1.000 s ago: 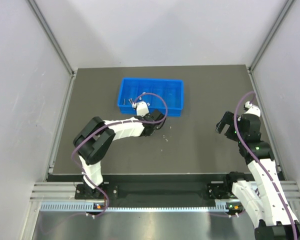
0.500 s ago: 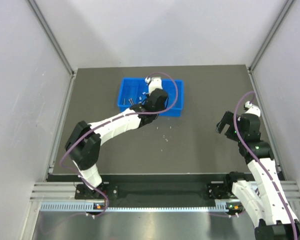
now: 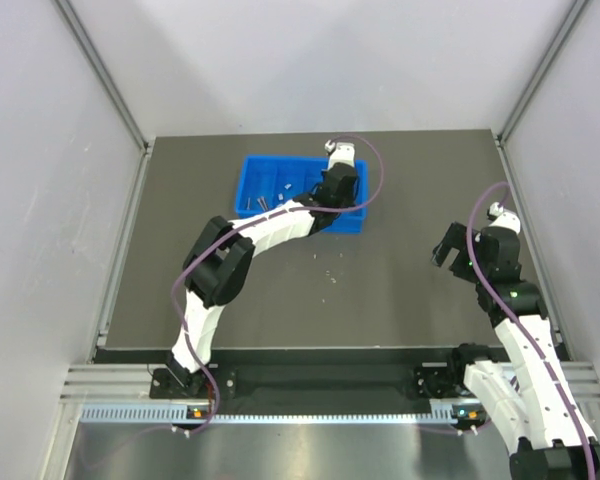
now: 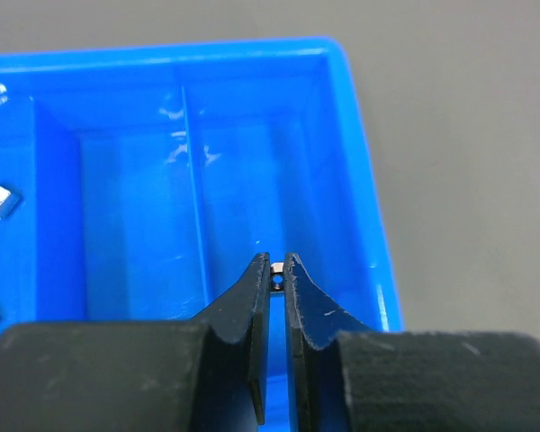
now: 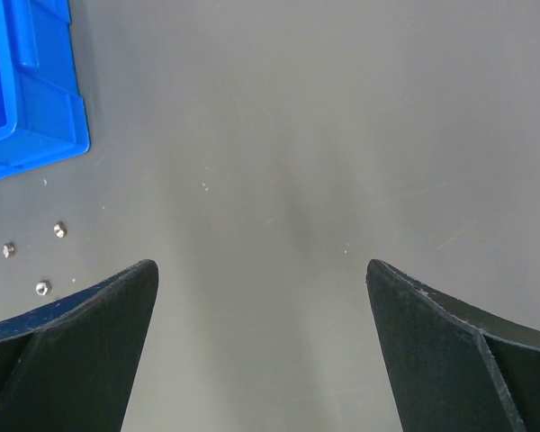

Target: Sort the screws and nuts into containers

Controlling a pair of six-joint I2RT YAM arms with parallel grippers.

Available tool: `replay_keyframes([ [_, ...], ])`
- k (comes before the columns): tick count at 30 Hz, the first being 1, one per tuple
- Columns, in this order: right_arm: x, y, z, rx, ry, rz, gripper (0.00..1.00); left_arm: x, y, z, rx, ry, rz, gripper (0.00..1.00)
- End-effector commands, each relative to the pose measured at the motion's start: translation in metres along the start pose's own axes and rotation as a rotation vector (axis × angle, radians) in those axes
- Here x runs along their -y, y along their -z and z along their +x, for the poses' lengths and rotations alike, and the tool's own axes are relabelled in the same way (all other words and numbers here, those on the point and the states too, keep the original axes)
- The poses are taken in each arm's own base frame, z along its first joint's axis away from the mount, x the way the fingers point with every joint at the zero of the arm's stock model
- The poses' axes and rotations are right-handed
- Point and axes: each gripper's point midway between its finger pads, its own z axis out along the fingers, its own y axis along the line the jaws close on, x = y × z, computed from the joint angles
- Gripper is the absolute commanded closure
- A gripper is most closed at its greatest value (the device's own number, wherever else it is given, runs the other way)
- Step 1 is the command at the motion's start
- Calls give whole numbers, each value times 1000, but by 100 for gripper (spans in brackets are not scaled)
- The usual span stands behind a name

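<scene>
The bright blue tray of containers [image 3: 280, 160] lies at the back of the dark table. My left gripper [image 3: 342, 190] hangs over its right end, shut on one tiny silvery nut [image 4: 277, 281] that is pinched at the fingertips above the rightmost compartment [image 4: 315, 207]. That compartment looks bare in the left wrist view. Thin grey screws [image 3: 263, 201] lie in a left compartment. Three loose nuts [image 5: 42, 288] rest on the table in front of the tray. My right gripper [image 3: 445, 250] hovers at the right, open and holding nothing.
Small silvery pieces [image 4: 0, 200] sit in a compartment at the left edge of the left wrist view. A corner of the tray [image 5: 36, 108] shows at the right wrist view's upper left. Grey walls and metal rails enclose the table.
My left arm has swung from the table in front of the tray up and to the right, over the tray's right end, staying shut. The right arm has not moved.
</scene>
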Motion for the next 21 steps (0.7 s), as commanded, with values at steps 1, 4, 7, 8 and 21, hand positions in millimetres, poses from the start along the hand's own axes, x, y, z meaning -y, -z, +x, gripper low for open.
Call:
replay_keyframes([
  [1, -8, 3, -16, 52, -1, -26, 0, 14, -2, -45, 120, 35, 42, 88],
  [4, -8, 3, -16, 53, -2, -28, 0, 16, -2, -40, 107, 25, 53, 85],
  [7, -8, 3, -16, 53, 1, -29, 0, 15, 4, -43, 105, 27, 55, 71],
  [8, -8, 3, -16, 53, 1, -31, 0, 15, 6, -45, 106, 25, 60, 67],
  [21, -8, 5, -17, 61, -1, -31, 0, -12, 129, -6, -93, 110, 88, 48],
])
